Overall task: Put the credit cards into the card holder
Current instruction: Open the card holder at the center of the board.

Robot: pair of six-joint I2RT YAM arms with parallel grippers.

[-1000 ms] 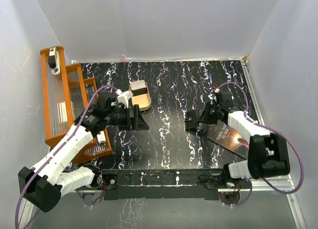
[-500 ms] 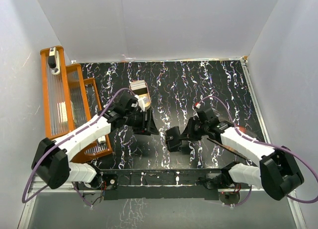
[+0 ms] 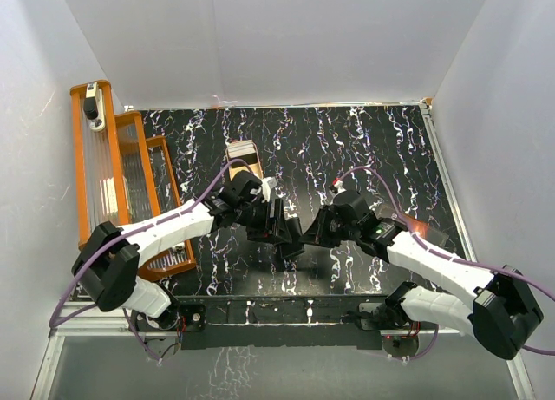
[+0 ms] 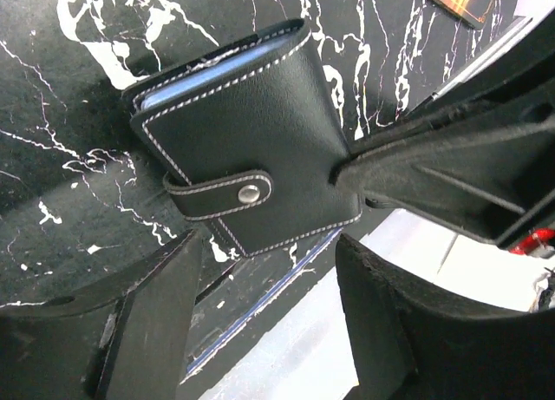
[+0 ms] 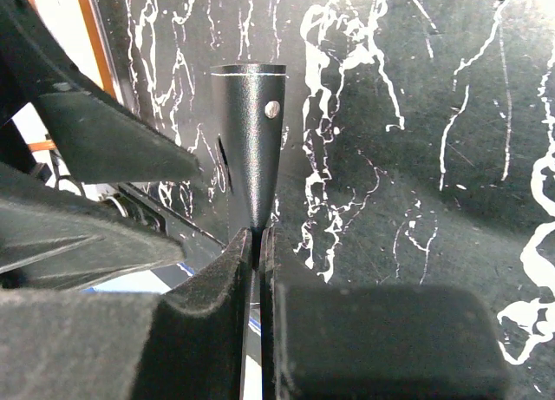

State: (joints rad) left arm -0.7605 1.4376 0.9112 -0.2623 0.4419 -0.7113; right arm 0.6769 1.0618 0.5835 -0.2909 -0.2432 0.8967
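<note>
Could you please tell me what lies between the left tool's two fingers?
The left wrist view shows the closed card holder's lower corner at the mouth of the open left tool. The right tool pinches its side edge.

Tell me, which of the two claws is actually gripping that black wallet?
The right gripper: its fingers are pinched shut on the card holder's edge. The left gripper's fingers stand wide apart, not clamped on it.

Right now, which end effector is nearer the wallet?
Right. The right end effector pinches the wallet by one edge; the left end effector is open at its corner, not gripping.
</note>
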